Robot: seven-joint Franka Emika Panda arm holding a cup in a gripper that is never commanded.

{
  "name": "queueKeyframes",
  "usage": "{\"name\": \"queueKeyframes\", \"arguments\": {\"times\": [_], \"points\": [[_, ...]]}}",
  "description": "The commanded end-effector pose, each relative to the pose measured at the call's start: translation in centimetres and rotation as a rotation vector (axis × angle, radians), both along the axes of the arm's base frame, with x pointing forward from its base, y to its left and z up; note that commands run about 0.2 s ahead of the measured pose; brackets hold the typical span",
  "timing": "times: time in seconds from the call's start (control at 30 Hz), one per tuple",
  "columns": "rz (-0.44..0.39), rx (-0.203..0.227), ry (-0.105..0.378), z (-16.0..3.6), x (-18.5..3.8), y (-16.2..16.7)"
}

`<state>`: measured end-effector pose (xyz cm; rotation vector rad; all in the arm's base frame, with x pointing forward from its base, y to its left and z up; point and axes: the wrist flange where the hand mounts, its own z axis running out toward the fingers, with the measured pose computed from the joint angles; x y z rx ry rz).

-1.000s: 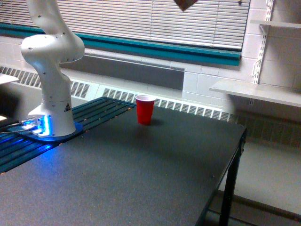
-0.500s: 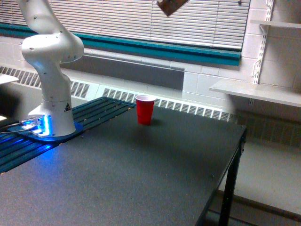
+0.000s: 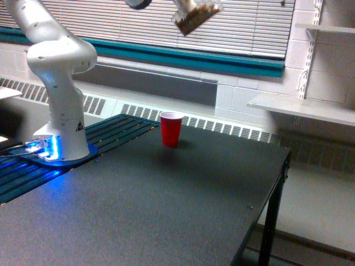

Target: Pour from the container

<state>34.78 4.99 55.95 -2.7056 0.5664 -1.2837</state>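
A: Obs. 1 — since the earlier frame the container (image 3: pixel 194 15) comes down and toward the exterior view's left; more of it shows below the top edge.

B: Position relative to the red cup (image 3: pixel 171 129)?

A: High above it, slightly toward the exterior view's right. Tilted, mouth aimed up-right, brown granular bits visible through the clear wall. Nothing seen falling.

B: Reason for that height and tilt?

A: My judgement: it is being lined up over the red cup as receiver, which stands upright on the dark table (image 3: pixel 183 210), well apart from the arm's white base (image 3: pixel 61 122).

B: Fingers?

A: Out of frame at the top; cannot tell how they sit on the container.

B: Any writing?

A: A small dark triangular sticker on the base, near the blue light. Unreadable. The red cup is plain.
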Motion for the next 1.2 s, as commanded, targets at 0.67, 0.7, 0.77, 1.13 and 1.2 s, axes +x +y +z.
{"name": "queueKeyframes", "arguments": {"times": [0.67,0.7,0.77,1.13,1.2], "points": [[0.190,-0.118,0.046,-7.0,-5.1,7.7],[0.187,-0.117,0.049,-7.0,-5.4,7.8],[0.178,-0.120,0.051,-7.2,-6.1,8.1],[0.130,-0.096,0.131,-9.9,-9.1,9.9],[0.133,-0.098,0.143,-10.4,-9.7,10.4]]}}
